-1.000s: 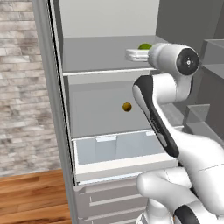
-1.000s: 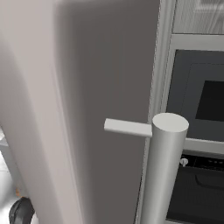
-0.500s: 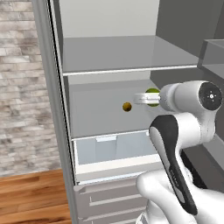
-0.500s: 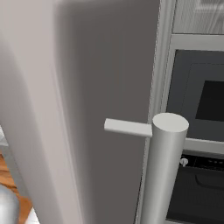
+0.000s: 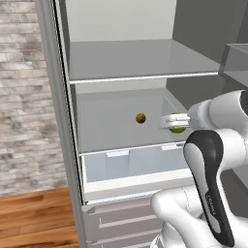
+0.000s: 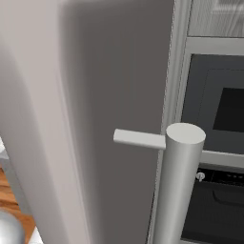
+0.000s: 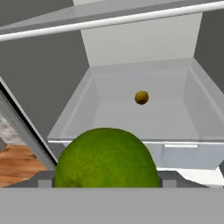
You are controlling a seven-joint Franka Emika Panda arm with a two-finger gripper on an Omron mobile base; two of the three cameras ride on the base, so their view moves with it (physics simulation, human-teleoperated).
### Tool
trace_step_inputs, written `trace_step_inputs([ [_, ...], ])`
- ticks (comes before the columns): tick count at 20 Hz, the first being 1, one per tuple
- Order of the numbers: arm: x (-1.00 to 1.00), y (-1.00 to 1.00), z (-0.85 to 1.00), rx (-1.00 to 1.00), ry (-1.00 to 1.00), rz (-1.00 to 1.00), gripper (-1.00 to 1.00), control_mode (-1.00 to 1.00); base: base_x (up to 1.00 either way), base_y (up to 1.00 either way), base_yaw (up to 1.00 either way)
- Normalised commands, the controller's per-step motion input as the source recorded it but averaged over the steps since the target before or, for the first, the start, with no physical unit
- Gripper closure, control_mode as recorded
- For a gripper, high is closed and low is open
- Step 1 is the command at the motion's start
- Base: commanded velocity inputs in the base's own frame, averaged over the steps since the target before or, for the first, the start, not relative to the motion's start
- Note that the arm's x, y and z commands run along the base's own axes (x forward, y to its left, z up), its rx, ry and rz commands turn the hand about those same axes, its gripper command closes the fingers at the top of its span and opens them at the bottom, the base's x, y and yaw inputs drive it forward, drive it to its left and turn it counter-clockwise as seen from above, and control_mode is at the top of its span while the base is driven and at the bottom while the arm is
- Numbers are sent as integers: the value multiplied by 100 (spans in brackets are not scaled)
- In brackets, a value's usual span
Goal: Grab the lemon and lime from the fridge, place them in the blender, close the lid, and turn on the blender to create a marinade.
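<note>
The green lime [image 5: 178, 128] sits between the fingers of my gripper [image 5: 174, 122], which is shut on it in front of the fridge's [image 5: 57, 121] middle compartment, at its right side. In the hand view the lime [image 7: 107, 157] is large and close at the bottom centre. The small yellow-orange lemon [image 5: 140, 117] rests farther back on the middle shelf, left of the gripper; the hand view has the lemon [image 7: 141, 97] beyond the lime. The blender and the lid are out of view.
A glass shelf [image 5: 145, 63] lies above the gripper and translucent drawers [image 5: 131, 162] below it. The open fridge door [image 6: 86, 119] with its grey bar handle [image 6: 178, 186] stands on the right. A dark wall oven [image 6: 217, 143] is beyond it. Wooden floor [image 5: 34, 218] lies at lower left.
The arm has come down from the upper shelf to the middle compartment's level, and the lime has travelled down with the gripper. The lemon has stayed where it was.
</note>
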Motion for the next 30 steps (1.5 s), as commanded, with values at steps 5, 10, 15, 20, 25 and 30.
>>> trace_step_inputs([
  [5,-40,0,-14,-1,11,0,100,-100,0,0,0],
  [10,-16,0,-1,0,1,0,100,-100,0,0,0],
  [15,-4,0,0,0,1,0,100,100,-27,21,0],
  [20,0,0,0,0,0,0,100,100,-35,54,0],
  [25,0,0,0,0,0,0,100,100,-61,37,-31],
  [30,0,0,0,0,0,0,100,100,-82,22,-77],
])
